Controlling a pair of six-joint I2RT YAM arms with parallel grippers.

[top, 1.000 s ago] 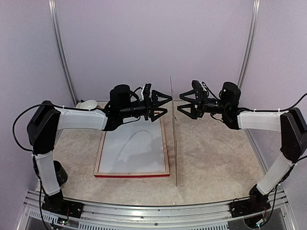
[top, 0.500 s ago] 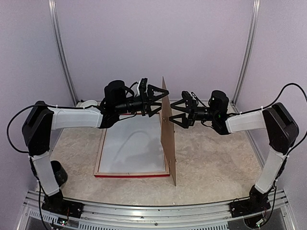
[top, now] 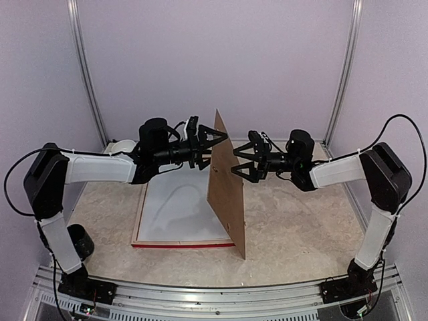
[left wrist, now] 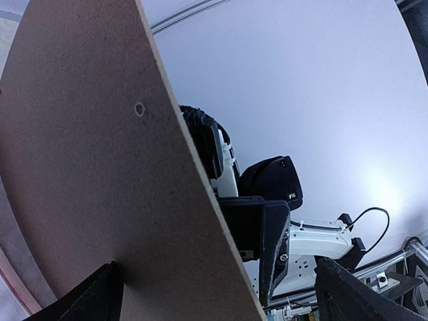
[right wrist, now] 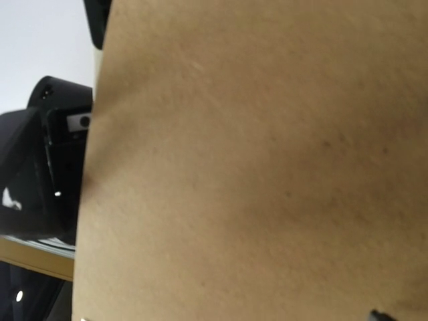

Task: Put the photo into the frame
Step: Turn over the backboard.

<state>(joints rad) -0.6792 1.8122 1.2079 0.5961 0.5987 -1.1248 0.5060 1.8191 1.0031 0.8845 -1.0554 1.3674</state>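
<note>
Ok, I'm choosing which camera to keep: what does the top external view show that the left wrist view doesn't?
Only top external: the whole frame lying on the table, the photo white side up inside it. Both: a small hole in the backing board, and that board standing on edge, tilted, between the open left gripper and right gripper.

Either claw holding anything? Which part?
Nothing gripped. Both are open: left claw straddles the board's upper edge, right claw faces its flat side.
</note>
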